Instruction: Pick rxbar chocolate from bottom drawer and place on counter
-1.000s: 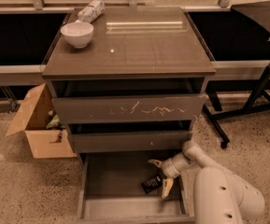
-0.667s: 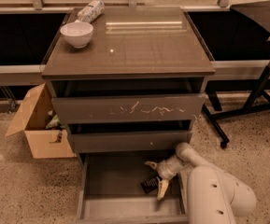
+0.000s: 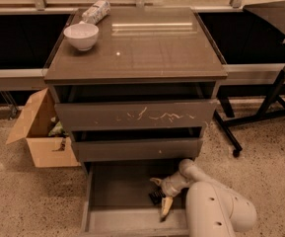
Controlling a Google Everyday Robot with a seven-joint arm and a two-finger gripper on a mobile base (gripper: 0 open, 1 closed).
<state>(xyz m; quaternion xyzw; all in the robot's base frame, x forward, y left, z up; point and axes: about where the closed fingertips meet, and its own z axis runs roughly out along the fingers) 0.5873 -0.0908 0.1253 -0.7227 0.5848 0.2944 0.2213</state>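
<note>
The bottom drawer [image 3: 117,186] is pulled out at the foot of the cabinet. Inside it, at the right, lies the rxbar chocolate [image 3: 155,197], a small black bar. My gripper [image 3: 160,195] reaches down into the drawer from the right and is open. One pale fingertip is behind the bar and the other in front of it, so the bar sits between them. The white arm [image 3: 216,211] fills the lower right corner and hides the drawer's right end. The counter [image 3: 147,46] is the glossy grey-brown cabinet top.
A white bowl [image 3: 81,35] and a white-and-grey cylindrical packet [image 3: 95,11] stand at the counter's back left. The plain middle drawer front [image 3: 137,115] overhangs the open drawer. An open cardboard box [image 3: 38,132] sits on the floor at left, and a black stand leg [image 3: 260,117] at right.
The gripper has shifted a little left and lower in the drawer, bringing its fingers closer around the black bar. The bar has not moved.
</note>
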